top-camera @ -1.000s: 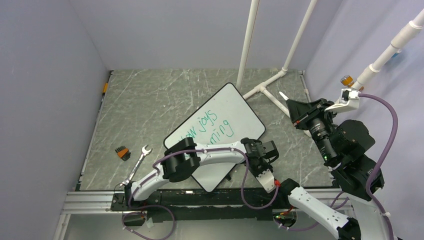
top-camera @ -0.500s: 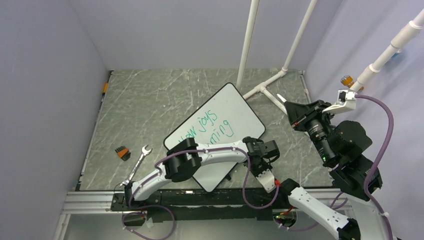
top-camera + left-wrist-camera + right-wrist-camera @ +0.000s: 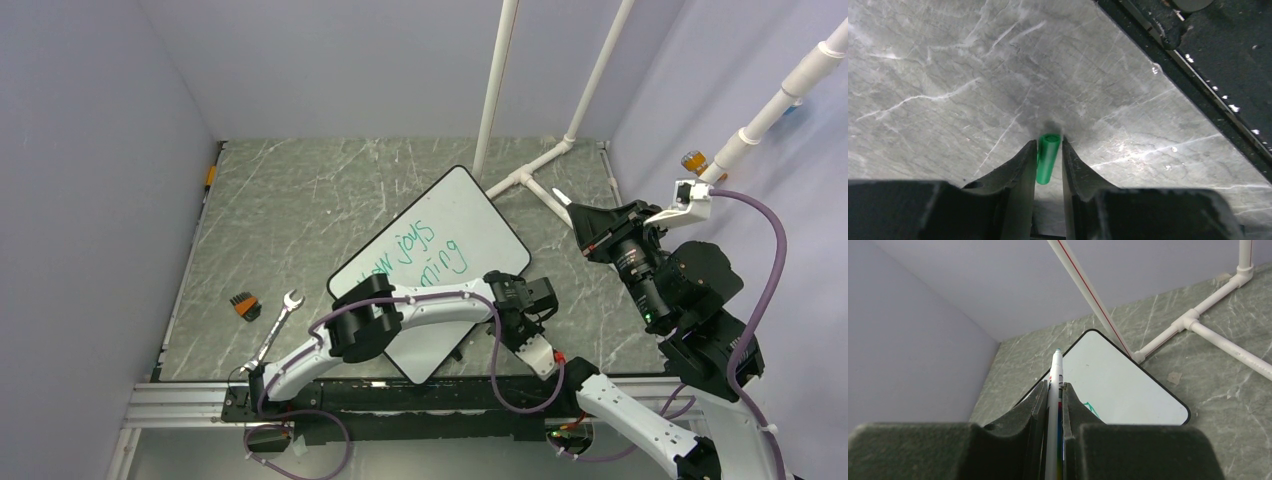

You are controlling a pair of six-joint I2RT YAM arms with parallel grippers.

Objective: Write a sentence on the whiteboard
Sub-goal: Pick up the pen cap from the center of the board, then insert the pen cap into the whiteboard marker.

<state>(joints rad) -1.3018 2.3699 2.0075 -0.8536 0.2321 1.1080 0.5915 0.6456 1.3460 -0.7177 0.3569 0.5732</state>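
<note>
The whiteboard (image 3: 470, 225) lies tilted on the grey table, with the green sentence (image 3: 415, 255) in two lines across its middle. My right gripper (image 3: 585, 213) is shut on a white marker (image 3: 1054, 382), held in the air to the right of the board with its green tip uncapped. The right wrist view shows the whiteboard (image 3: 1120, 385) ahead and a bit of green lettering (image 3: 1090, 407). My left gripper (image 3: 522, 322) points down at the table by the board's near right edge. In the left wrist view my left gripper (image 3: 1048, 147) is closing on the green marker cap (image 3: 1048, 159).
A wrench (image 3: 276, 326) and a small orange and black bit holder (image 3: 244, 305) lie at the near left. A white pipe frame (image 3: 530, 180) stands behind the board. The black front rail (image 3: 1208, 75) runs close to my left gripper. Walls enclose the table.
My right gripper with the marker has shifted slightly to the left. My left gripper has barely moved and is now closing on the cap.
</note>
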